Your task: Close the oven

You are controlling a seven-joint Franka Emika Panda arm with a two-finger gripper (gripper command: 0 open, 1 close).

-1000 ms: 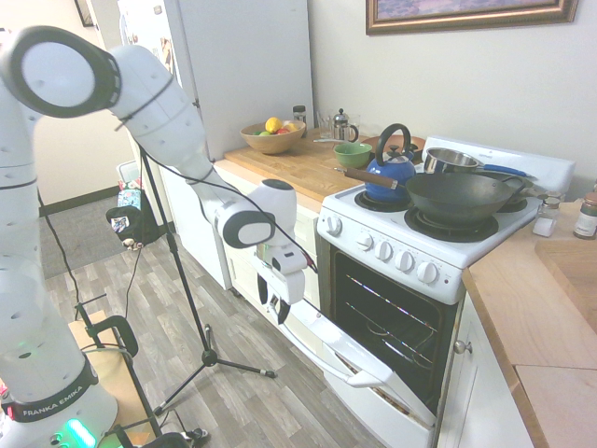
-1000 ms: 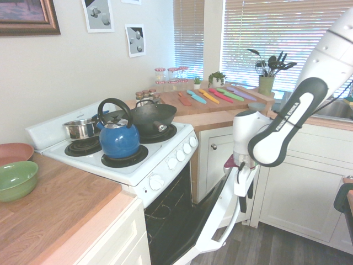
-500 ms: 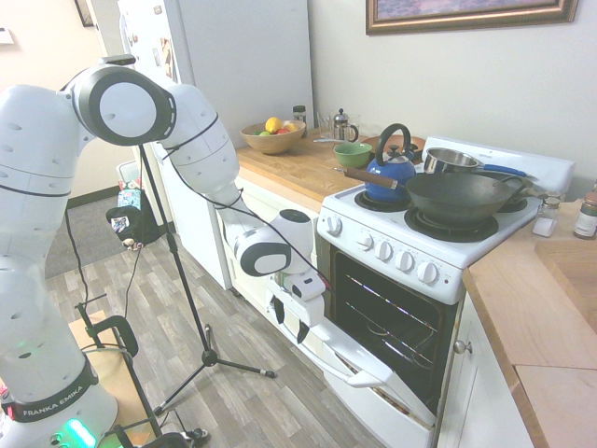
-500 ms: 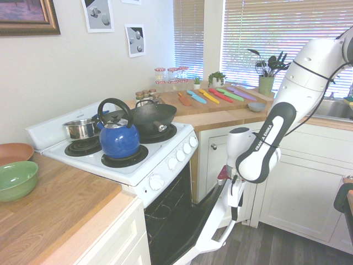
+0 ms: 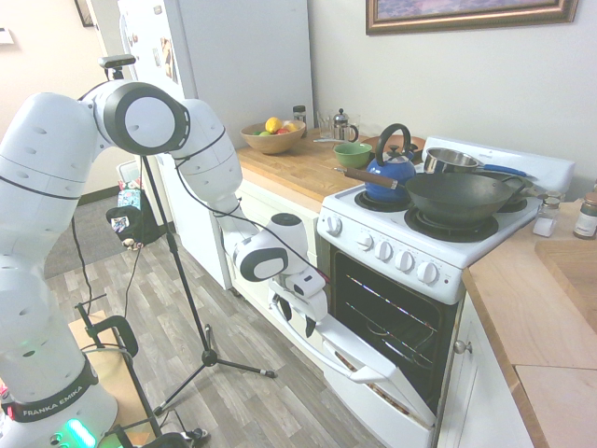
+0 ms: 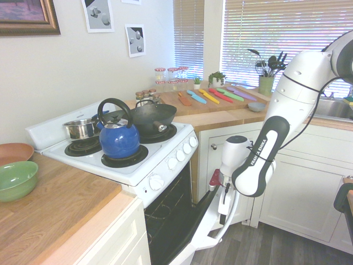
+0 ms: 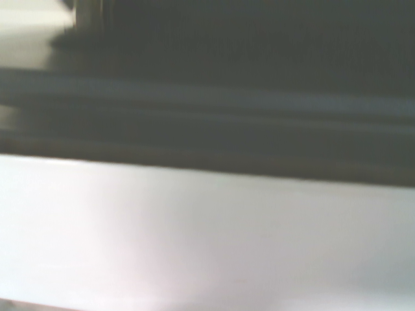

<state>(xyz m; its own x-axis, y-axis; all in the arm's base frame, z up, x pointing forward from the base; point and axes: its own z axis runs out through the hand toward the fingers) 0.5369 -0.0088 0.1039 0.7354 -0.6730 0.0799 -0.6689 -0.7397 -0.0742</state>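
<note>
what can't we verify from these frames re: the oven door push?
- Hand: contact with the oven door is unclear in both exterior views; the first shows its fingers apart, so it is open.
- Wrist view: too blurred, only a white band below a dark area.
- Oven interior: second exterior view shows it only as dark, racks unreadable.
- Door hinge and bottom edge: cut off by the frame bottom in the second exterior view.

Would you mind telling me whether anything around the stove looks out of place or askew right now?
Only the oven itself: its drop-down door hangs partly open, tilted outward with the wire racks exposed, and the gripper sits at its upper edge. The kettle, wok and pot sit upright on the burners; nothing looks spilled or damaged.
</note>
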